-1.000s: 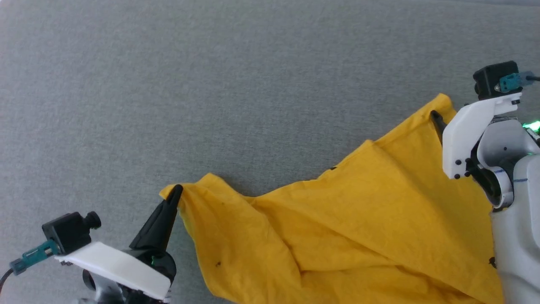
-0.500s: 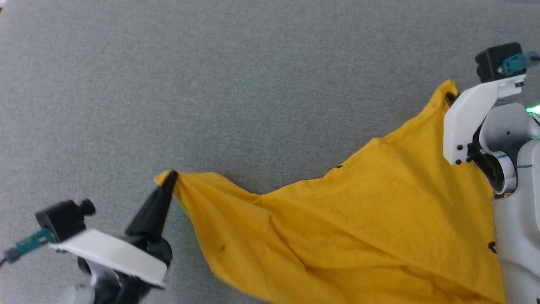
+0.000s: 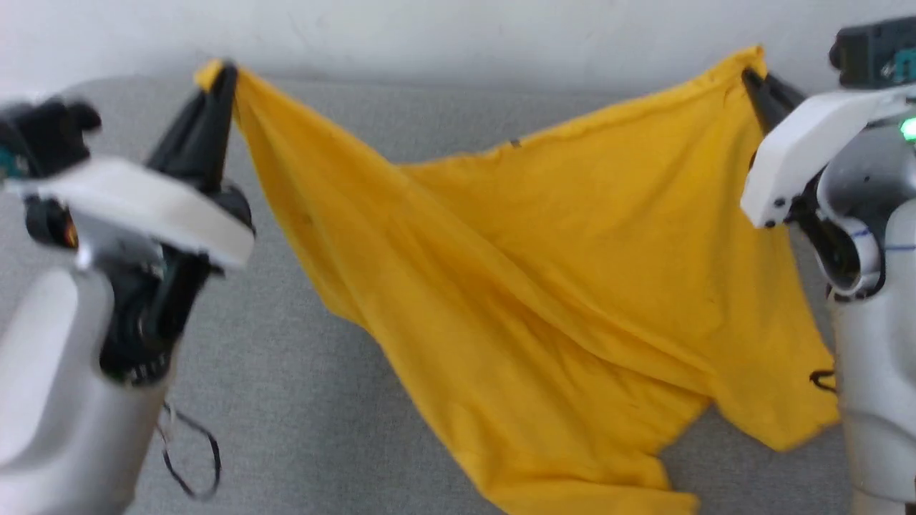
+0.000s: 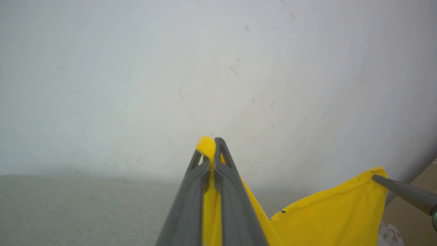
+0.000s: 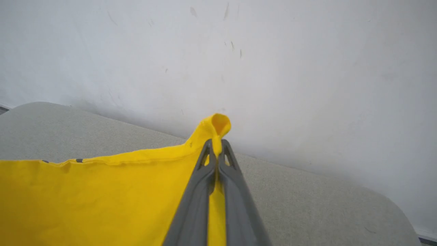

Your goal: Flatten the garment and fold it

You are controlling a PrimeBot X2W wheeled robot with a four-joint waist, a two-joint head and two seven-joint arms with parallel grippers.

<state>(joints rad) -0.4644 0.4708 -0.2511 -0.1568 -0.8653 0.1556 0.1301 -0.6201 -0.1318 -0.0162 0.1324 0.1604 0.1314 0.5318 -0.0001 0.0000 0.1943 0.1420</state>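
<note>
Above the grey woven fabric surface (image 3: 300,400), the bright yellow thin cotton garment (image 3: 544,272) hangs in the air between both arms, its top hem sagging. One top corner is clamped in the left gripper (image 3: 226,71) and the other in the right gripper (image 3: 750,76), with a tuft of cloth poking past each pair of closed tips. The garment's lower edge is cut off by the bottom of the head view, and its right side is mostly in view beside the pale right forearm (image 3: 873,400). A black mark (image 3: 821,378) there is too small to identify, and the left arm is blurred
</note>
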